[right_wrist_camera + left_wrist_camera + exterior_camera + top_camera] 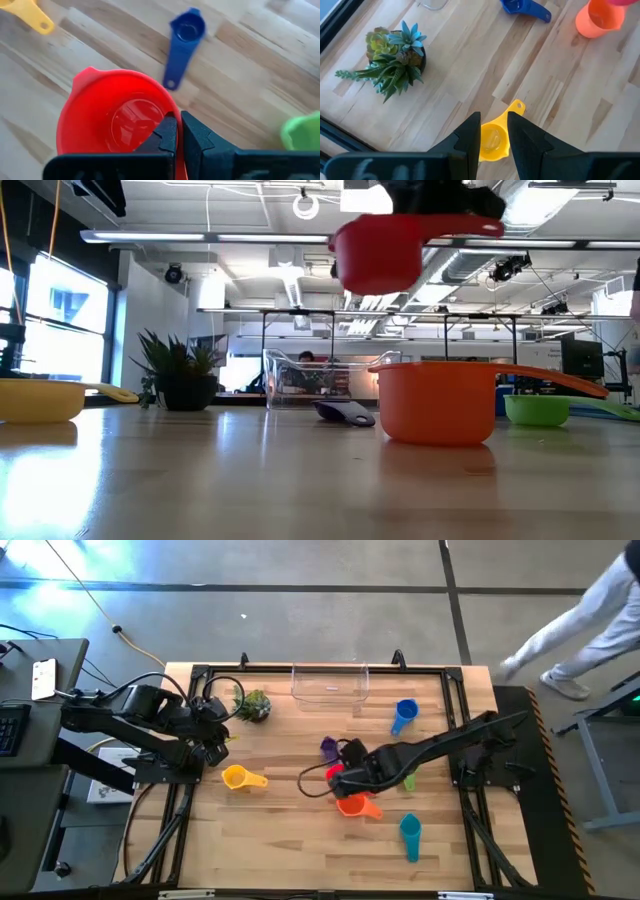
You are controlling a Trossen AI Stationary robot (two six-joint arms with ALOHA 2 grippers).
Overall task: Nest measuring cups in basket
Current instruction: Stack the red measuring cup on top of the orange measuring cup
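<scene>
My right gripper point(338, 780) is near the table's middle, shut on a red measuring cup point(375, 255). It holds the cup high above the orange cup point(435, 400). My left gripper point(495, 137) hangs open well above the yellow cup point(240, 778) at the left and touches nothing. A purple-blue cup point(182, 35), a green cup point(409, 780), a blue cup point(403, 716) and a teal cup point(411, 836) lie singly on the wood. The clear basket point(330, 683) stands at the far edge. My right gripper pinches the red cup between its two fingers on the handle side point(167, 111), where the handle point(465, 225) leaves the bowl. The fingers slant down from above. The cup is lifted clear of the table, mouth up and about level.
A small potted plant point(253, 705) stands far left, near the basket. A black frame rail point(320, 667) runs around the tabletop. A person point(590, 620) walks past beyond the table's far right corner. Bare wood lies toward the near edge, left of the teal cup.
</scene>
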